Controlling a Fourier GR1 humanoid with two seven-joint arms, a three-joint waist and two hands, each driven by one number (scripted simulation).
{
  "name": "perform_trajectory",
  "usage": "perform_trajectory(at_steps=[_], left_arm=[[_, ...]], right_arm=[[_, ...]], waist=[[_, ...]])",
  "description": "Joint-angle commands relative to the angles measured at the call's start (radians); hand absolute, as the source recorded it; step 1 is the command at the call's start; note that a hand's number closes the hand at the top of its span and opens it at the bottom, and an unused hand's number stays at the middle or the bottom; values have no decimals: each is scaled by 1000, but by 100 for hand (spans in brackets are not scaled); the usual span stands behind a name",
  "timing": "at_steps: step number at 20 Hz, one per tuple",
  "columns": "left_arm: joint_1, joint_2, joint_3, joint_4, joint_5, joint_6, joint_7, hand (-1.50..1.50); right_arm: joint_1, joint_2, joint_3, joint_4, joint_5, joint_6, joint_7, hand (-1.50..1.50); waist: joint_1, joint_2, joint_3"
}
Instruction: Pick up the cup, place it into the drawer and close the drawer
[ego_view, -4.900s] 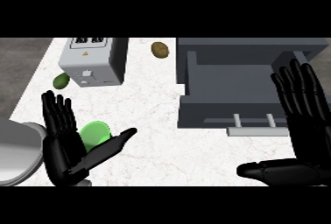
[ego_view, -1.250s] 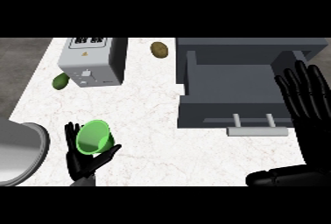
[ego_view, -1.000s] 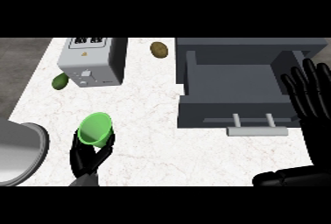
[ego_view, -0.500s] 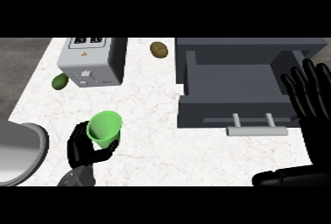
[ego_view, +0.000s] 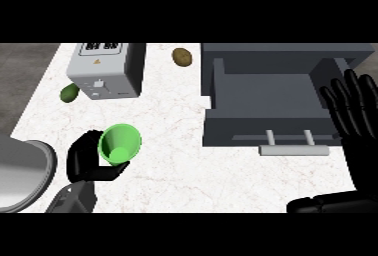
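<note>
A white marbled surface (ego_view: 184, 130) seen from steeply above. At lower left, the robot's left hand (ego_view: 92, 162) is curled around a bright green cup (ego_view: 119, 144), which is tilted so its open mouth faces up and toward the viewer (the inside bottom shows as a paler green disc). The cup is held above the surface, well apart from the drawer.

At the upper right sits a dark grey open drawer (ego_view: 269, 102), its tray pulled toward the viewer, with a pale bar handle (ego_view: 293, 149) on its front edge. Nothing lies between the cup and the drawer except bare surface.

The right hand (ego_view: 353, 107) stands at the right edge, just beside the drawer's right wall, fingers straight and spread, holding nothing.

At the upper left stands a silver toaster (ego_view: 105, 70), with a small triangular warning mark on its top; no writing on it can be read. A small green fruit or vegetable (ego_view: 69, 92) lies just left of the toaster. A brown potato (ego_view: 181, 56) lies between the toaster and the drawer, near the far edge. A large grey rounded basin (ego_view: 22, 175) shows at the lower left edge, just beside the left hand.
</note>
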Motion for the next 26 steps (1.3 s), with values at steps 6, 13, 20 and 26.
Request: perform_trajectory(at_steps=[6, 13, 20, 26], left_arm=[[52, 26, -114, -383, -26, -31, 179, 150], [9, -8, -141, -712, 42, 74, 504, 150], [-124, -90, -165, -763, -36, 226, 604, 150], [-353, -86, -148, -740, -78, 311, 770, 150]], right_arm=[[-19, 11, 6, 31, 30, -19, -8, -150], [47, 5, 12, -62, 10, -15, 48, -150], [-1, -65, -104, -5, -100, 47, 30, -150], [47, 8, -15, 37, 15, 18, -75, -150]], waist=[[17, -5, 2], [8, -5, 1], [-3, -1, 0], [-6, 1, 1]])
